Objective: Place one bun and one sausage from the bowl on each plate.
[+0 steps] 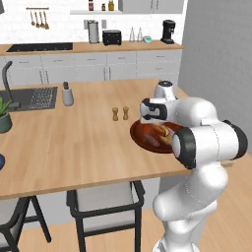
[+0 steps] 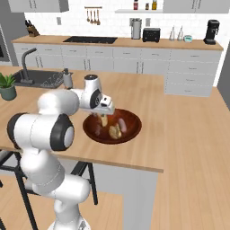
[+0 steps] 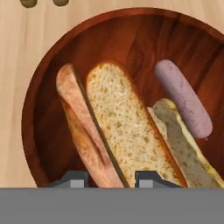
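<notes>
Showing glossy round wooden bowl (image 3: 48,105), porous oblong bun (image 3: 124,131)

My white glossy robot arm (image 1: 197,147) is made of thick rounded segments, smooth like plastic shells. Between the segments I see dark, almost black joint rings (image 2: 63,131), and one such ring ends a big round elbow. The hand part is a white boxy block with dark panels on the side. The two-finger gripper (image 3: 107,178) has small dark grey square tips.
</notes>
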Motion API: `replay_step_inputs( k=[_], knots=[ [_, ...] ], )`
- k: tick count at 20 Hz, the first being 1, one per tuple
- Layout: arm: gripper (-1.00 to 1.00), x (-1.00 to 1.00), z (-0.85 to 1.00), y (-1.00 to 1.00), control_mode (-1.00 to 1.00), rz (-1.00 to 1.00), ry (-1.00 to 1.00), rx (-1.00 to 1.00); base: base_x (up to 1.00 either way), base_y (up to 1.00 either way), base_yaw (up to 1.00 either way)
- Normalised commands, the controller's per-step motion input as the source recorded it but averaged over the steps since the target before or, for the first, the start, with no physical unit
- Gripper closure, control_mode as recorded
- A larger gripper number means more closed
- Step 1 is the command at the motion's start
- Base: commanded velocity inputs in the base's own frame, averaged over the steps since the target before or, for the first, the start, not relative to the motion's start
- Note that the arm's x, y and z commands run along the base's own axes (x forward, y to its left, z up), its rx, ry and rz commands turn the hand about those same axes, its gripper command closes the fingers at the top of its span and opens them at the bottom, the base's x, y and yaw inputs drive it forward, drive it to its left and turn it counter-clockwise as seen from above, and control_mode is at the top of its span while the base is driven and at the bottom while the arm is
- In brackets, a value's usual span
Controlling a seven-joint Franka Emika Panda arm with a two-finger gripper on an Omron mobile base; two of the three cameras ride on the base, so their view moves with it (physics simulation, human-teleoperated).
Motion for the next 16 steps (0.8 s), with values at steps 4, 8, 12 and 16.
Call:
replay_step_inputs(
  k=[4,8,12,16],
  knots=[
    [1.00,-0.75,0.74,0.00,1.00,0.00,-0.08,0.00,-0.25,0.09,0.00],
    [1.00,0.00,0.00,0.00,1.00,0.00,0.00,0.00,-1.00,0.83,0.02],
    [1.00,0.00,0.00,0.00,1.00,0.00,0.00,0.00,-0.69,1.00,0.01],
    [1.00,0.00,0.00,0.00,1.00,0.00,0.00,0.00,-0.08,1.00,0.00]
  ],
)
